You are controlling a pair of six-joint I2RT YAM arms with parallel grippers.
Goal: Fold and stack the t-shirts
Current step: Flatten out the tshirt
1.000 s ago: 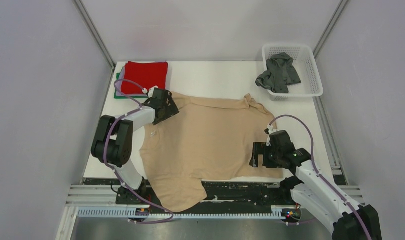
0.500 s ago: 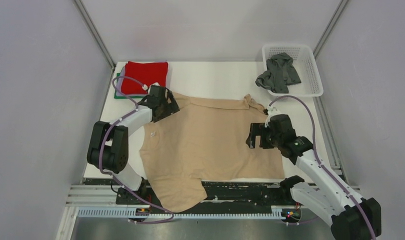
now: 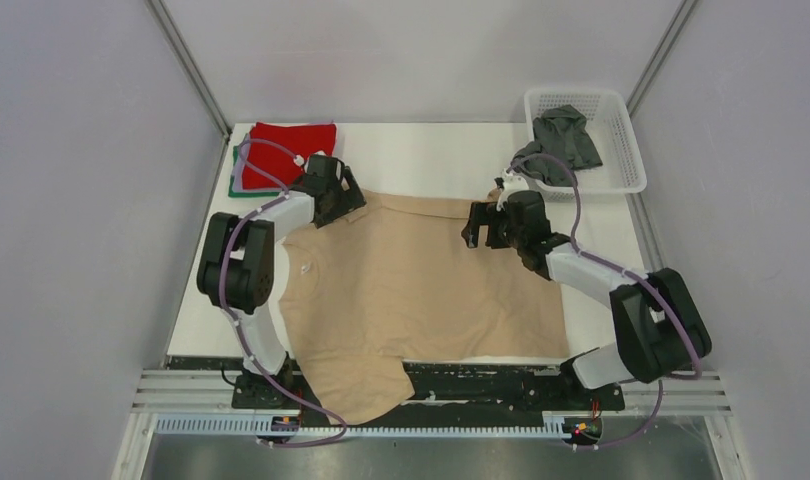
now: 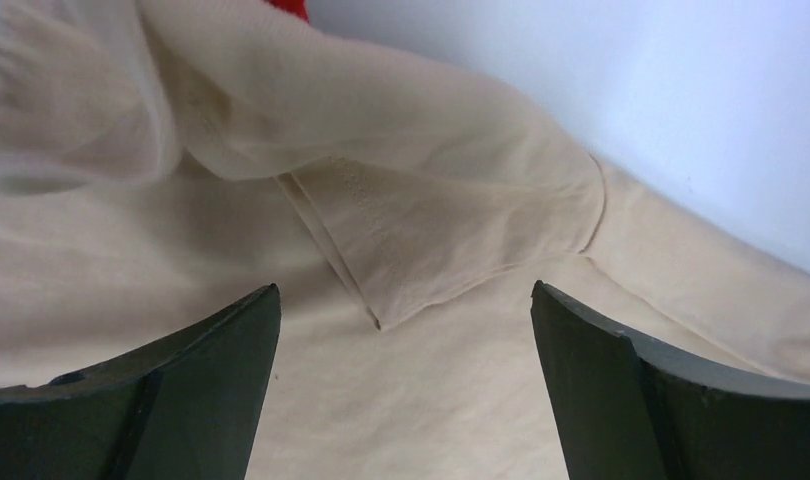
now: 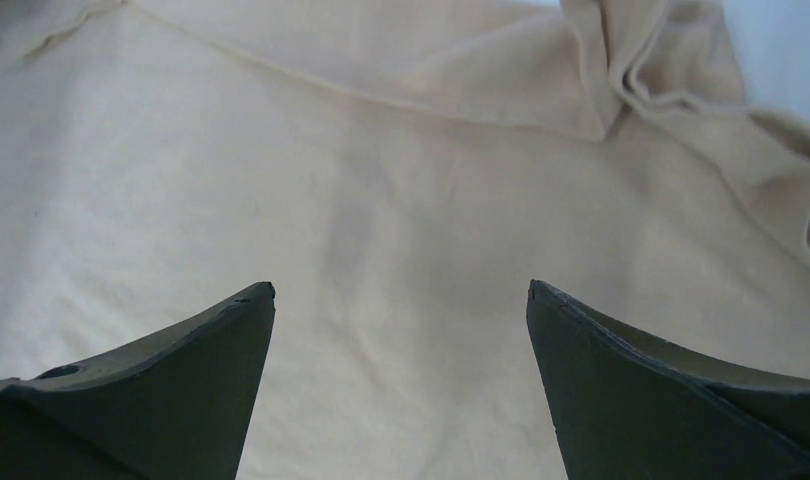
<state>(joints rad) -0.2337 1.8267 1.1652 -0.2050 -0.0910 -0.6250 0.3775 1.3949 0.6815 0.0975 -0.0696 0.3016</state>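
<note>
Tan t-shirt (image 3: 421, 285) lay flat, far edge running side to side; left gripper (image 4: 401, 300) hung over its far-left corner, right gripper (image 5: 401, 290) over its far-right, both spread, empty.

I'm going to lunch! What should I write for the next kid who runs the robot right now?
Left gripper: open, low over the tan t-shirt's far left sleeve.
Right gripper: open, low over its far right corner.
The tan t-shirt lies spread out, its near end hanging off the table.
The red t-shirt tops the folded pile, far left.
The dark grey t-shirt is crumpled in the white basket.
Done: the pile.
Left: fold and stack the tan and grey ones.
</note>
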